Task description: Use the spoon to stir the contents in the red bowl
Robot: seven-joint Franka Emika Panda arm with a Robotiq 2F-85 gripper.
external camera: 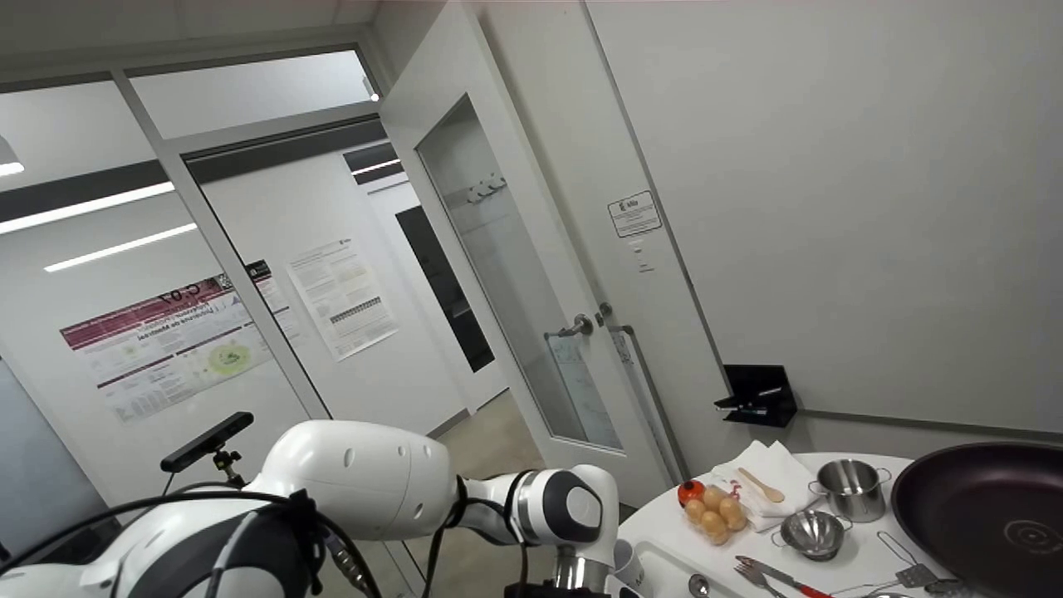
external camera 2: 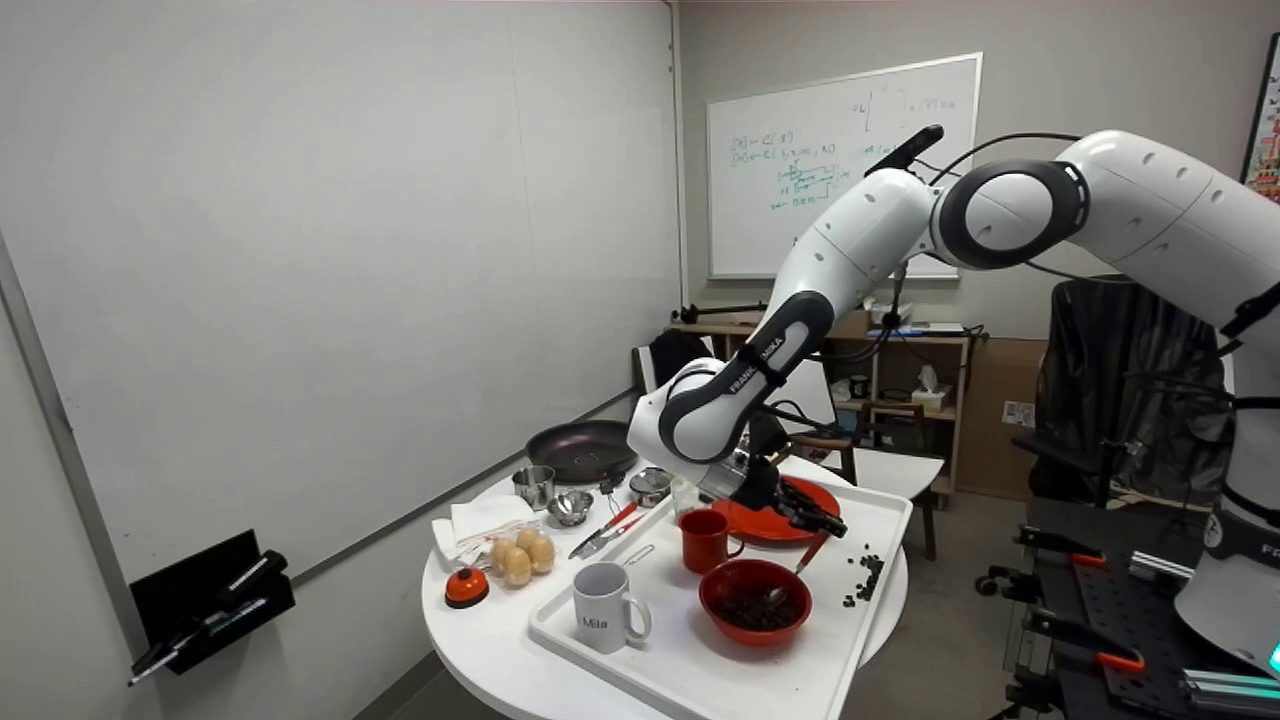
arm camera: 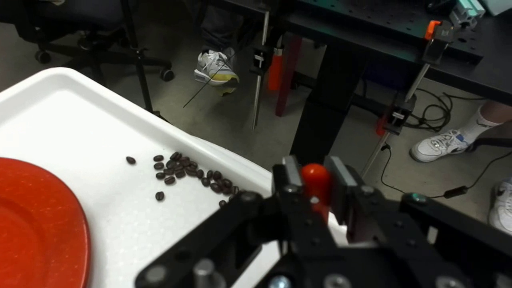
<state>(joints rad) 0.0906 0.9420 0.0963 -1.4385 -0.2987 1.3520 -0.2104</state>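
- White worktop (external camera 2: 485, 640) carries a tray (external camera 2: 680, 660)
- Pincer (arm camera: 316, 172) pinches the spoon (external camera 2: 812, 552) by its red handle
- spoon's head seemingly among dark beans (external camera 2: 742, 608) in the red bowl (external camera 2: 757, 635)

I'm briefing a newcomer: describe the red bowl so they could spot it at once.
On the white table lies a white tray. In an exterior view the red bowl stands on it, right of the pale mug lettered Mila. Wider than the red mug and deeper than the red plate behind it, it alone has a spoon dipped in dark contents.
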